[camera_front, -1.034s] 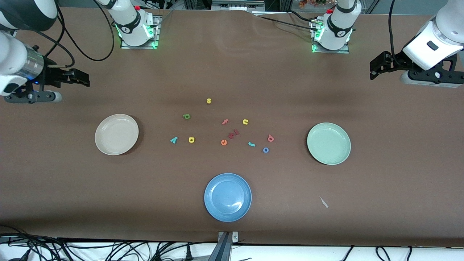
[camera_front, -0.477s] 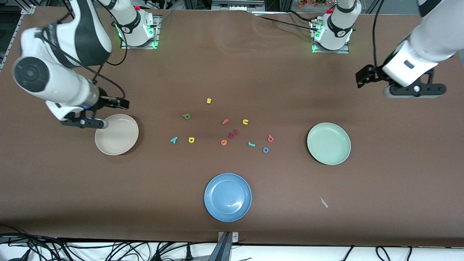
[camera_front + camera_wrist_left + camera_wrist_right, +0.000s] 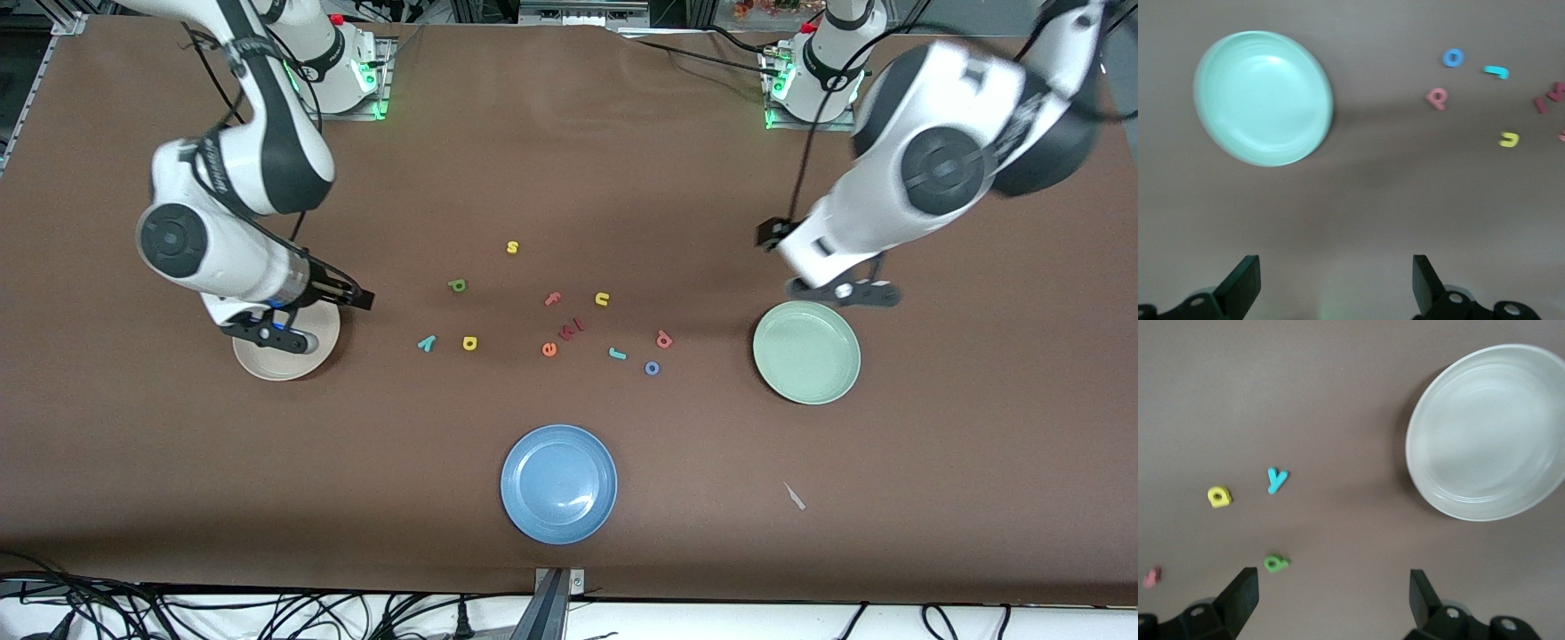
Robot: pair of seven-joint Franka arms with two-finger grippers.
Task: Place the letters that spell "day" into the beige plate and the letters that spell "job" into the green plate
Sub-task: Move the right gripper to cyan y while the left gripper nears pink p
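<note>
- My right end effector (image 3: 356, 297) hovers open, beside the smooth round beige plate (image 3: 286, 363); foam d (image 3: 457, 285), a (image 3: 469, 342), y (image 3: 428, 343) lie just ahead on the surface.
- My left end effector (image 3: 770, 233) hangs open beside the glossy green plate (image 3: 806, 352); j (image 3: 617, 354), ring o (image 3: 652, 368), b (image 3: 663, 339) lie nearby.

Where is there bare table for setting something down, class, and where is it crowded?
Free: the stretch between the beige plate and the blue plate, and between the blue plate and the green plate. Crowded: the middle, from the teal y to the salmon-pink b.
</note>
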